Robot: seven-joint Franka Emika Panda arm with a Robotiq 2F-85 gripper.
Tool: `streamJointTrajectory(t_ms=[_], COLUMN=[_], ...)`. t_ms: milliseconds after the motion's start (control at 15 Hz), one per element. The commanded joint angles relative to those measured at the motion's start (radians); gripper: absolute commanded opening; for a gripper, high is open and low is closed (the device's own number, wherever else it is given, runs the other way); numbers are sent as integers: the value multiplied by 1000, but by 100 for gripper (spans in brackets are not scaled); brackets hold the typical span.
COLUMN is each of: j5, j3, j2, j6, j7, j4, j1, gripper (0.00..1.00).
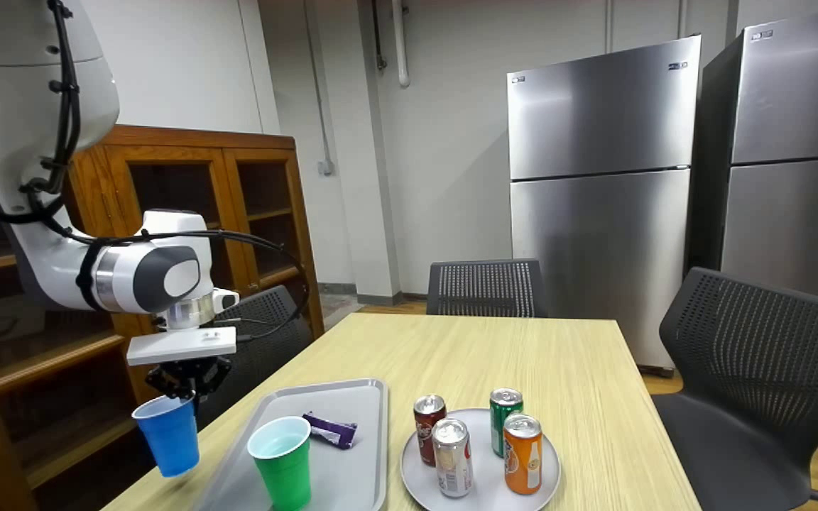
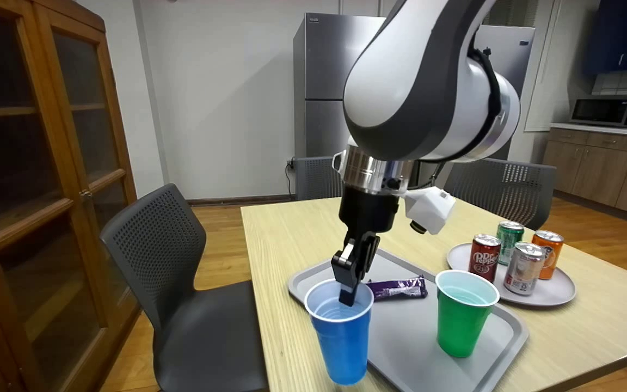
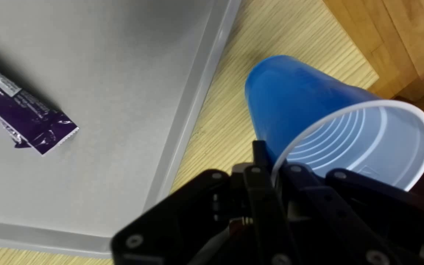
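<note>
My gripper [image 1: 194, 399] is shut on the wall of a blue plastic cup [image 1: 170, 441] at its rim. In the wrist view, one finger of the gripper [image 3: 272, 163] is outside the cup [image 3: 289, 95] and the other inside. The cup looks empty and tilts slightly, mouth up, beside the grey tray [image 2: 400, 340] at the table's edge. Whether its base touches the table is unclear. On the tray are a green cup [image 2: 461, 326], upright, and a purple wrapped bar [image 2: 399, 288]. The bar also shows in the wrist view [image 3: 20, 106].
A round grey plate [image 1: 480, 465] beside the tray holds several cans: dark red [image 1: 426, 436], silver [image 1: 453, 461], green [image 1: 500, 426] and orange [image 1: 522, 458]. Dark chairs [image 2: 210, 332] stand around the wooden table [image 1: 494, 355]. A wooden cabinet [image 2: 55, 218] stands near the arm.
</note>
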Motion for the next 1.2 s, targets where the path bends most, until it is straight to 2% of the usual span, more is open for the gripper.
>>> streamJointTrajectory(t_ms=[0,733,800,933,1133], j5=[-32,-208,-220,-249,-272], j3=[5,-43,-50,-72,-90], j2=[8,77,80,82,72], j6=[70,223,229,237,243], j7=[34,221,233,262,285], j4=[-32,-25,-25,-24,-27], j1=[21,93,100,119,128], gripper=[1,1,29,36,59])
